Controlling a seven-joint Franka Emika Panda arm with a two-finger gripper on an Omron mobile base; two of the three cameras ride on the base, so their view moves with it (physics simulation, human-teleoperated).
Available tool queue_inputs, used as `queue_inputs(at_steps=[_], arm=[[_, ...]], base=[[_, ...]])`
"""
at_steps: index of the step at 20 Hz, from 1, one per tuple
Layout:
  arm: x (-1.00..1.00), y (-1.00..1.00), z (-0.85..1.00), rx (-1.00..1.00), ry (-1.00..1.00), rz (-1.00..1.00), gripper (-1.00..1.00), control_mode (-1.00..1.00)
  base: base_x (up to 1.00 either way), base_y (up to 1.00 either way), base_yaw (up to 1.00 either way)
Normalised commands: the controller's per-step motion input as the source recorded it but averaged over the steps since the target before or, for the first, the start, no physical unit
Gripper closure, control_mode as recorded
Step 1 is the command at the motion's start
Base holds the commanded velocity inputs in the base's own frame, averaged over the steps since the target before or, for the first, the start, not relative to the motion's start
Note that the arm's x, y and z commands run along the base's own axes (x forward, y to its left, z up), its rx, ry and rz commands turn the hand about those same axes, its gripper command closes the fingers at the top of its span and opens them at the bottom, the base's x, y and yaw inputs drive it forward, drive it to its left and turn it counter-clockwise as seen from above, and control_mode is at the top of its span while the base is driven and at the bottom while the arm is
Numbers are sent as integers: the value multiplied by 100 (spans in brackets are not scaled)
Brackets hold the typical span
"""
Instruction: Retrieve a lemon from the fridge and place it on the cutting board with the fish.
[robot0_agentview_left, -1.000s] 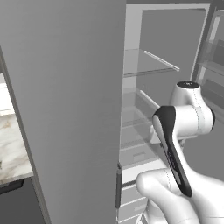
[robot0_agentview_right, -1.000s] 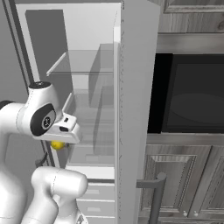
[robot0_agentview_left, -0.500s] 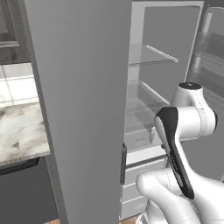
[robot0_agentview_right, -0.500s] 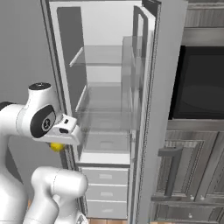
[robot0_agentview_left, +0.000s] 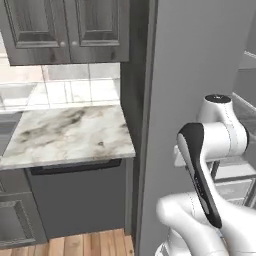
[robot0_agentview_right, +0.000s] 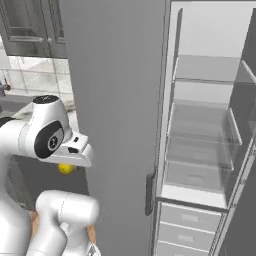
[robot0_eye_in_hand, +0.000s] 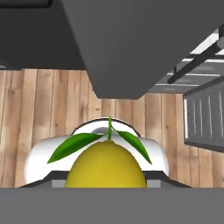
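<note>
The lemon (robot0_eye_in_hand: 105, 168), bright yellow with two green leaves, sits at the bottom of the hand view with my gripper (robot0_agentview_right: 66, 165) shut on it. In the right base view the lemon (robot0_agentview_right: 64, 169) hangs just under the white hand, left of the fridge (robot0_agentview_right: 200, 125). The fridge stands open, with glass shelves and pale drawers showing. Its flat grey door (robot0_agentview_left: 200, 50) stands broadside close beside the arm. Below the lemon lies wooden floor. The cutting board and the fish are out of view.
A marble counter (robot0_agentview_left: 70, 132) runs left of the fridge, under dark panelled wall cabinets (robot0_agentview_left: 65, 30) and above a dark appliance front (robot0_agentview_left: 75, 200). Wooden floor (robot0_eye_in_hand: 43, 109) is open under the hand. Fridge drawers (robot0_agentview_right: 187, 220) sit low on the right.
Both base views have swung left, so the camera has moved: the fridge interior slid to the right and the counter came into sight. The lemon stays in the gripper.
</note>
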Motion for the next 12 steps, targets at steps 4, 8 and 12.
queue_inputs(at_steps=[4, 8, 12], arm=[[0, 0, 0, 0, 0, 0, 100, 100], [0, 0, 0, 0, 0, 0, 100, 100], [0, 0, 0, 0, 0, 0, 100, 100]], base=[[0, 100, 58], [0, 100, 64], [-2, 100, 60]])
